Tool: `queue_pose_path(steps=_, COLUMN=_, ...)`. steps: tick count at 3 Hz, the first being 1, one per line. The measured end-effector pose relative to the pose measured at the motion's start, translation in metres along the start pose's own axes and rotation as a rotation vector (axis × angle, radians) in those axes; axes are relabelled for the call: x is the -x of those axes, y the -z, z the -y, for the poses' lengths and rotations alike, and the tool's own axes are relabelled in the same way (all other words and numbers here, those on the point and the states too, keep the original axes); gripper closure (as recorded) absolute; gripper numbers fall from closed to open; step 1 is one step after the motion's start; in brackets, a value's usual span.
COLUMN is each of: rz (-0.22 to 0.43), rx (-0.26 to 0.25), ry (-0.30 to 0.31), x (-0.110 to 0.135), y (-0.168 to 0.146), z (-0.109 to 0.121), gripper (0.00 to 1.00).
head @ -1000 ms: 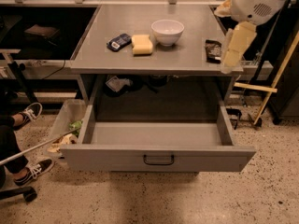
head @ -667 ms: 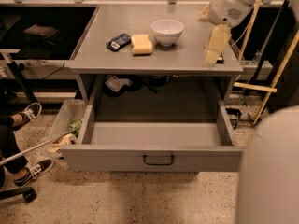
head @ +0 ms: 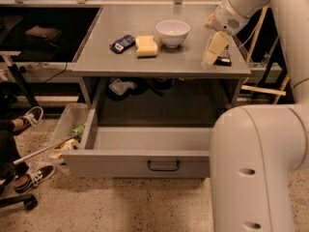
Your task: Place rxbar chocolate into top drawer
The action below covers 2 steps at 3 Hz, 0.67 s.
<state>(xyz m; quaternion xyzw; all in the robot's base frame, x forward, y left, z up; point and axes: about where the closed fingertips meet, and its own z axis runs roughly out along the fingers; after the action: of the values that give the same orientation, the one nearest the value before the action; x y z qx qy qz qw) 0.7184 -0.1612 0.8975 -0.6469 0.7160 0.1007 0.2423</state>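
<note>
The end effector (head: 210,56) hung just beside the rxbar chocolate (head: 225,59) on the surface (head: 145,64); I could not tell its state. The top drawer (head: 120,164) stood open.

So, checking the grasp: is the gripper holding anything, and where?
Cannot tell; the gripper hangs over the dark-wrapped flat snack bar on the grey tabletop.

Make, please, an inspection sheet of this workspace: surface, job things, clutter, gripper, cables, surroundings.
Surface: grey table top, with objects spread across the middle and front.
Job's things: rxbar chocolate near the table's right edge, partly hidden by the gripper; top drawer pulled open.
Clutter: blue-black packet, yellow sponge, white bowl.
Gripper: gripper low over the table, right beside the rxbar chocolate; contact cannot be told.
Cables: a dark one at the table's left, a thin one near the arm on the right.
Surroundings: robot arm fills front right; person's shoes and bin on the left.
</note>
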Motion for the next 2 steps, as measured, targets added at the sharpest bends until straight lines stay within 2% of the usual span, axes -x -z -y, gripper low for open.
queue_pose_path(steps=1, rz=0.093, rx=-0.17, ry=-0.044, x=0.0021, y=0.0413, z=0.03, gripper=0.0)
queue_pose_path(steps=2, rz=0.094, rx=-0.17, ry=-0.045, x=0.002, y=0.0412, z=0.0301, gripper=0.0)
